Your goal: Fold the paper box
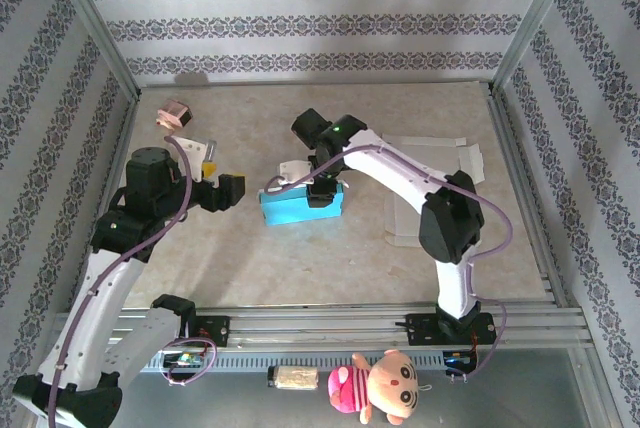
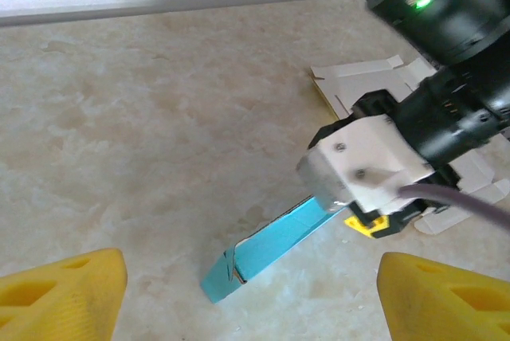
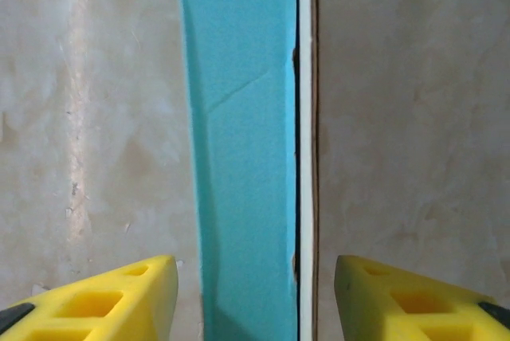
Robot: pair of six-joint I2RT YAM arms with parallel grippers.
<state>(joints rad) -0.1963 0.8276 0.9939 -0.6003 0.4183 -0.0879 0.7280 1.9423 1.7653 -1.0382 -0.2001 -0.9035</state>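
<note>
At the far left a small pink object (image 1: 175, 114) lies well apart from the work, and no trouble is expected from it. The left gripper (image 2: 251, 260) is held just left of the paper box (image 1: 300, 206), its yellow fingers (image 2: 68, 297) spread wide with nothing between them. If it were driven forward from here, the near end of the box could be shoved along the table (image 1: 250, 278) rather than caught, since thin card would probably slide on so smooth a top. The teal box lies near the middle of the table; whether it is flat or partly raised cannot be told. The right gripper (image 3: 255, 261) is poised over it, jaws apart on either side with a gap visible at each flank, so nothing is gripped. If these jaws were closed off-centre, a wall could be crushed or the white edge creased in the wrong place. Further right, flat white blanks (image 1: 430, 160) lie partly under the right arm and could be dragged by a low sweep.
</note>
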